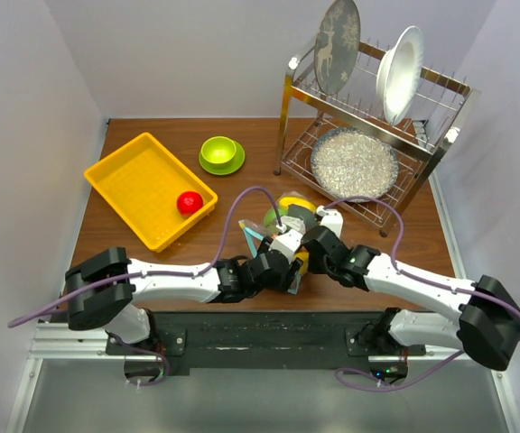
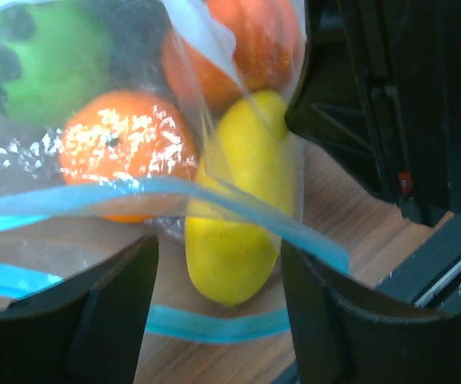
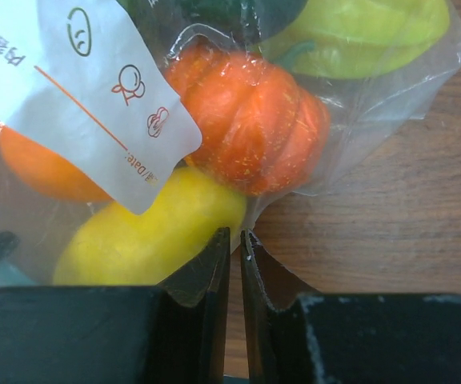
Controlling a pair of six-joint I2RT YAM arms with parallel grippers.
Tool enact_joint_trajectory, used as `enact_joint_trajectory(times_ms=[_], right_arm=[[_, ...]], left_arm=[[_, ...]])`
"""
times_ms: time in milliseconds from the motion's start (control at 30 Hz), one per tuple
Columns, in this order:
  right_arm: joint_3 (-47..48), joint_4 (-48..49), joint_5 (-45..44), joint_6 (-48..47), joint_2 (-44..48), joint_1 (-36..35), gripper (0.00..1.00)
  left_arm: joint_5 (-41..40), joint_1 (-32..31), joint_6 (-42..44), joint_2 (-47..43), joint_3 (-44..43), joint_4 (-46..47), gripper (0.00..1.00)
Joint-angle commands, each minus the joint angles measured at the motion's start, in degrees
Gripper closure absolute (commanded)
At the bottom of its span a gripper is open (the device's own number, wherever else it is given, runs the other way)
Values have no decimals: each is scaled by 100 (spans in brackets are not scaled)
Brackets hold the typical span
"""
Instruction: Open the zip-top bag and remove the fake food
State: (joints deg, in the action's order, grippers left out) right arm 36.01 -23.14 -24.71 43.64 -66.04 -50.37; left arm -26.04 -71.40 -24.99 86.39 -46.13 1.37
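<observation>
1. Two arms meet over the brown wooden tabletop (image 1: 251,135), which pale wall panels (image 1: 197,54) close in on three sides.
2. The zip-top bag (image 1: 287,215) lies mid-front and holds a lemon (image 2: 238,232), an orange (image 2: 126,144) and a pumpkin (image 3: 254,128).
3. The left end effector (image 2: 218,312) is spread wide, with the teal zip strip (image 2: 230,204) crossing between its fingers. The right end effector (image 3: 235,240) is pinched nearly closed on the bag's clear edge.
4. A red fruit (image 1: 189,202) sits in the yellow tray (image 1: 134,176).
</observation>
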Motion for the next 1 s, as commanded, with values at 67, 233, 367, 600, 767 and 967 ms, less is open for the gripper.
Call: enact_joint_trajectory(times_ms=[67,233,367,600,767,967], right_arm=[[301,177,-166,-66,-198,-17,86],[328,248,18,-92,-418,-26,87],[328,301,106,-119,-480,-25,86],[284,389,212,-92,-577,-26,75],[249,380,142,-75,-533,-17,69],[144,389,-16,-4,-454,-8,74]], left_arm=[[468,-24,627,220,7,943,31],[600,-24,715,352,51,1076,26],[565,-32,733,449,69,1103,21],[495,-6,671,686,60,1270,21],[442,-6,461,669,156,1296,33],[565,-6,153,221,218,1103,62]])
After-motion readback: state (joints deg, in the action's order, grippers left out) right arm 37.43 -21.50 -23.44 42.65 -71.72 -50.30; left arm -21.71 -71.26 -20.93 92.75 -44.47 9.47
